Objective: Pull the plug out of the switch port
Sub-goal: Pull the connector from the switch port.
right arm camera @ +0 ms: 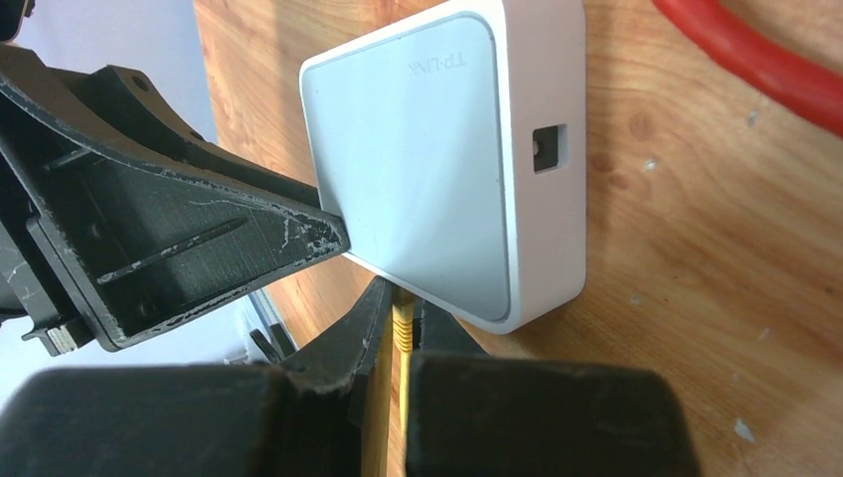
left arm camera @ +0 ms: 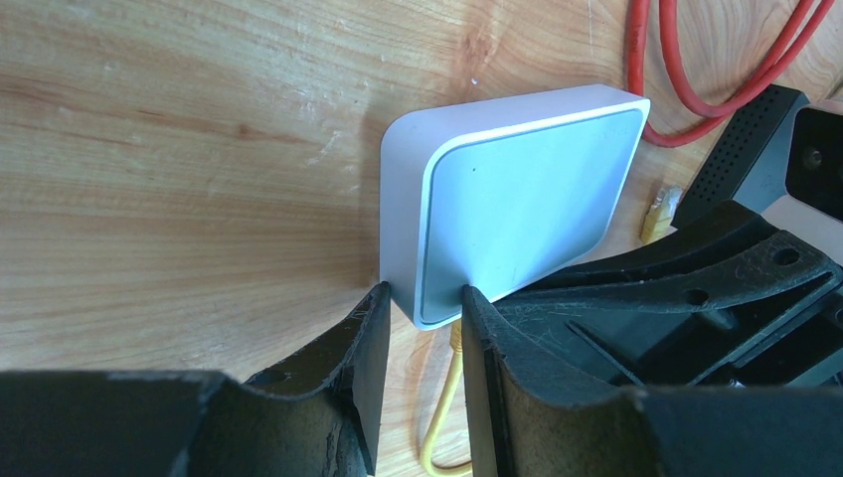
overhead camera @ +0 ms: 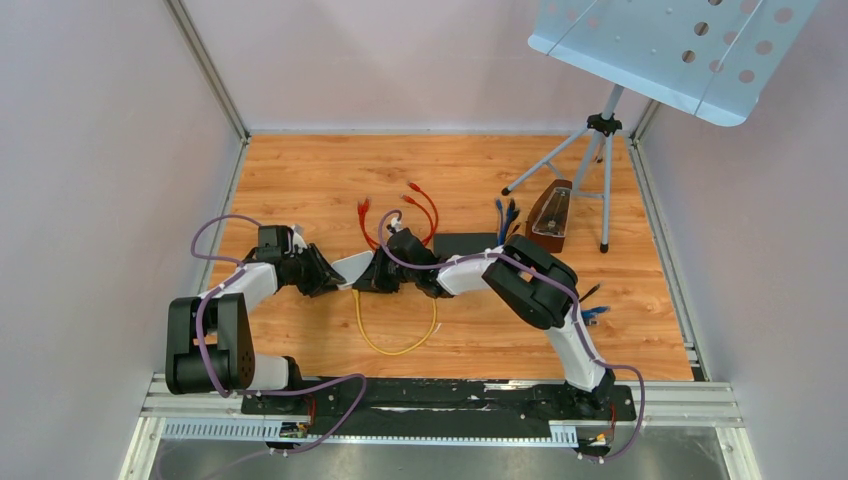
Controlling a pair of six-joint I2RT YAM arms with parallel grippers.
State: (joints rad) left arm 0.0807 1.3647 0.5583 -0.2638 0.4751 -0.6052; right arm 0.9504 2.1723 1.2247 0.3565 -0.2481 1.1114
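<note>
**Top external view: both arms on the switch, plug not yet out**

At left, the left gripper point(left arm camera: 423, 298), jaws narrow, pinches one corner of the white switch point(left arm camera: 517, 199). The switch lies on the bench point(overhead camera: 300, 180), between the two arms at mid-bench.

The yellow plug point(right arm camera: 402, 328) sits in a port on the switch's near edge, the side facing the arm bases. Its cable point(overhead camera: 395, 348) drops from there in a loop toward the near side of the bench. Coming from the right, the right gripper point(right arm camera: 400, 298) is closed tight on that plug just outside the port, one finger on either side.

The plug's long axis runs straight out of the switch edge, in line with the right gripper's fingers. The pull therefore looks set to go back along that line, away from the switch and toward the gripper's own wrist, while the left arm braces the case. Only the right arm is on the plug; the left touches only the switch.

A sideways tug could twist the case out of the corner hold or jam the plug in the port. Whether the latch tab is pressed cannot be told.

Farther right, red cables point(overhead camera: 425, 210) lie just beyond the switch. A stand point(overhead camera: 604, 125) occupies the far right corner, well apart.
</note>
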